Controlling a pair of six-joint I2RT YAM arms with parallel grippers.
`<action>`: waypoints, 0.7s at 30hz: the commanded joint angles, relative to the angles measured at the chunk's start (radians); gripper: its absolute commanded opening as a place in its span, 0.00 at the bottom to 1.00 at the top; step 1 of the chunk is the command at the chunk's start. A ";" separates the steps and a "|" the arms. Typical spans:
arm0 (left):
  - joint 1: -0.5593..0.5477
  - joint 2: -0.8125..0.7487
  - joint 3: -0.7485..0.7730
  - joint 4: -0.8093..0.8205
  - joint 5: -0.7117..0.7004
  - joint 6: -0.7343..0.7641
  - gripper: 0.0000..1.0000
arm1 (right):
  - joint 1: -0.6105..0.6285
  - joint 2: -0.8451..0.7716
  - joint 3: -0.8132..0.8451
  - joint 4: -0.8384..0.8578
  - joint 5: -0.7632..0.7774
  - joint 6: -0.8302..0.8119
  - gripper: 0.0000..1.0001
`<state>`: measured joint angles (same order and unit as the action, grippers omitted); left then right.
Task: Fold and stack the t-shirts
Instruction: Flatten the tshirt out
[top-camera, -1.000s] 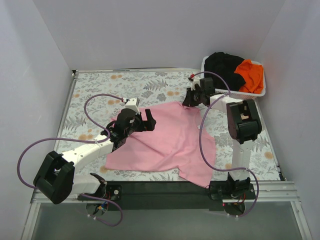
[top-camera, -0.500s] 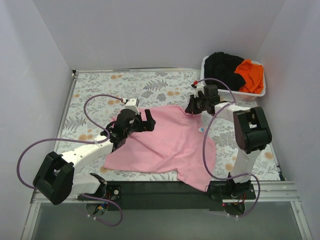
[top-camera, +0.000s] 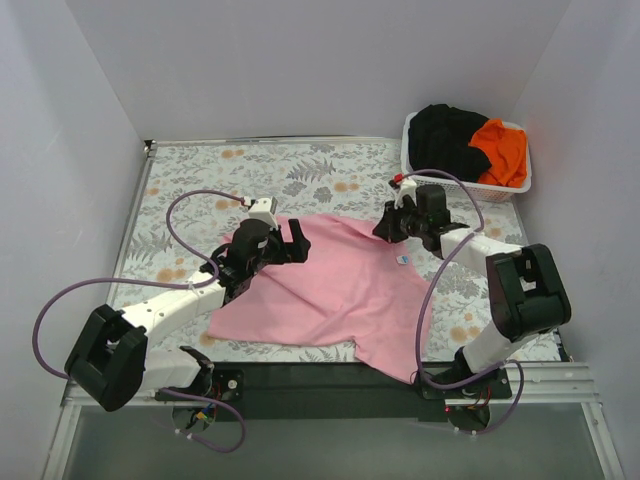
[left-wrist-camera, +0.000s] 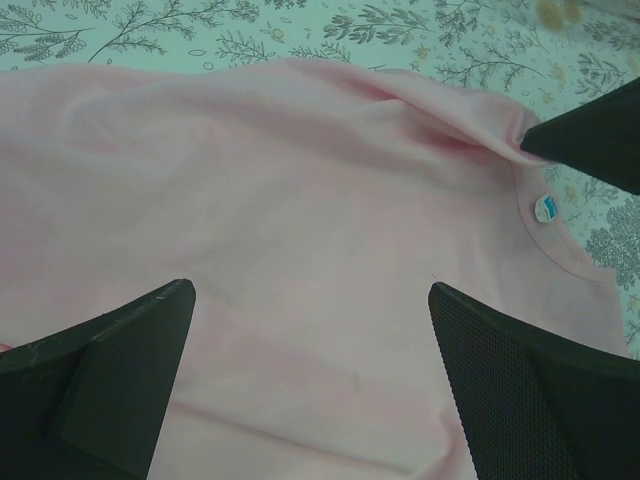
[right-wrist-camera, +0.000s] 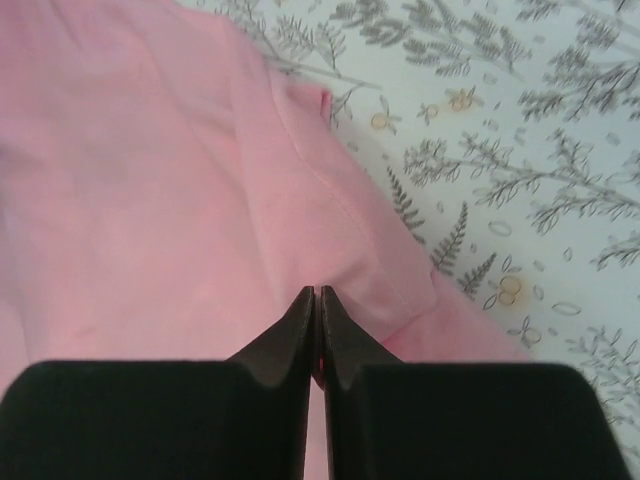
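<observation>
Pink t-shirt (top-camera: 330, 285) lies spread on the bench (top-camera: 200, 170) under both hands: right hand (right-wrist-camera: 316, 300) pinched closed on its shoulder edge beside the collar, likely to tug it flat; left hand (left-wrist-camera: 310, 300) gaping, empty, just above the cloth.

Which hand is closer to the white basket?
Right. The right hand pinches the pink shirt just short of the basket; the left hand sits open across the shirt, farther away.

- A tabletop (top-camera: 300, 170) printed with grey leaves and orange blossoms fills the enclosure.
- A white lattice basket (top-camera: 508, 189) sits at its far right corner.
- Plain white walls (top-camera: 320, 60) close it in on three sides.
</observation>
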<state>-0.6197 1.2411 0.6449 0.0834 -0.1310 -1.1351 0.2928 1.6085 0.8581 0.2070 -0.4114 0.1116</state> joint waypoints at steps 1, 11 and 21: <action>-0.005 -0.014 -0.013 0.018 -0.012 -0.003 0.98 | 0.025 -0.059 -0.054 0.038 -0.010 0.026 0.01; -0.005 0.037 -0.008 0.056 -0.022 -0.014 0.98 | 0.216 -0.255 -0.295 0.045 0.132 0.085 0.01; -0.005 0.221 0.048 0.134 -0.027 -0.017 0.98 | 0.256 -0.386 -0.320 -0.049 0.148 0.103 0.48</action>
<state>-0.6197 1.4223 0.6430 0.1829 -0.1413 -1.1526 0.5453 1.2953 0.5011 0.1539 -0.2825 0.2104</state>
